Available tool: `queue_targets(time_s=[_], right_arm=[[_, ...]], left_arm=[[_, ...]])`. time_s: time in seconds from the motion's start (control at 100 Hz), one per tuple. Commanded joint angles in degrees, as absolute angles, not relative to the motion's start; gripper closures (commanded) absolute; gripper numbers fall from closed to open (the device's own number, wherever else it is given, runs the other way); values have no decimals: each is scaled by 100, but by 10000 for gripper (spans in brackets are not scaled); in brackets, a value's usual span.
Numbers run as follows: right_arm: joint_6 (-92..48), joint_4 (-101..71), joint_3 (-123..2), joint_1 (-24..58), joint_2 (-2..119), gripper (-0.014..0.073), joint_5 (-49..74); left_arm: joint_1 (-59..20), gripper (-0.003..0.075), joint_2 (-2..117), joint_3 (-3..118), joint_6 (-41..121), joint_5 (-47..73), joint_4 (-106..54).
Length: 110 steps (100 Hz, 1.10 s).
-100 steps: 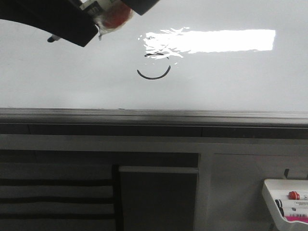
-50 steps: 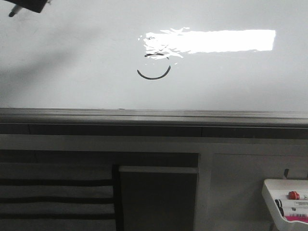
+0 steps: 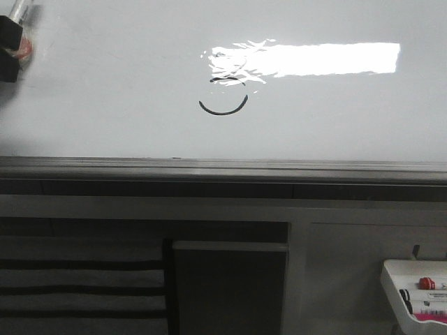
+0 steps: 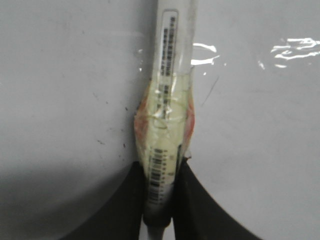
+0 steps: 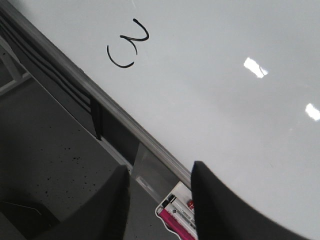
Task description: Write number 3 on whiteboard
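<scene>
The whiteboard [image 3: 105,105] is glossy white with a grey rim and a bright glare. The number 3 [image 3: 223,100] is thin black strokes, a small arc above a wider curve, just below the glare's left end; it also shows in the right wrist view [image 5: 128,44]. My left gripper [image 4: 161,167] is shut on a white marker [image 4: 167,110] wrapped in tape, over the whiteboard [image 4: 60,100]; in the front view it [image 3: 12,43] sits at the far left edge, well left of the 3. My right gripper [image 5: 160,175] is open and empty beyond the board's rim.
A small white marker tray [image 3: 415,289] with red and pink markers hangs at the lower right, also seen between my right fingers [image 5: 177,212]. The board's grey rim [image 3: 223,167] runs across. A grey floor [image 5: 45,150] lies below.
My left arm with the marker has drawn away from the 3, from the upper middle-left out to the far left edge of the front view. The strokes are unchanged.
</scene>
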State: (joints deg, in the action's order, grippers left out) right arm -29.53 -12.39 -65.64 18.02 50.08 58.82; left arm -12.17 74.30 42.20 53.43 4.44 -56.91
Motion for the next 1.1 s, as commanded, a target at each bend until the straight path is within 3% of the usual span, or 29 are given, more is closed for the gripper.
queue_targets(time_s=[0.0,0.16,0.4,0.53,0.8,1.09], right_arm=[[-2938,-1269,-6667,1761,4972,340,5450],[-2938,-1269,-6667,1761,5008,340,5420],[-2938,-1269,-6667,1761,5008,340,5400],[-2938,-1269,-6667,1761,5008,340,5393],[-1909,-1256,-6494,1761,4996,340,5273],[-886,-1256,-4906,1761,4511,350,3540]], left_arm=[[-1211,738,7331,4426,5290,128,-5802],[-1211,699,7331,4426,5290,-34,-5791],[-1211,434,7331,4426,5290,-233,-5791],[-1211,351,7331,4426,5290,-248,-5791],[-1211,330,6623,4429,5300,-74,-5544],[-1211,330,4863,4389,5288,1806,-4946]])
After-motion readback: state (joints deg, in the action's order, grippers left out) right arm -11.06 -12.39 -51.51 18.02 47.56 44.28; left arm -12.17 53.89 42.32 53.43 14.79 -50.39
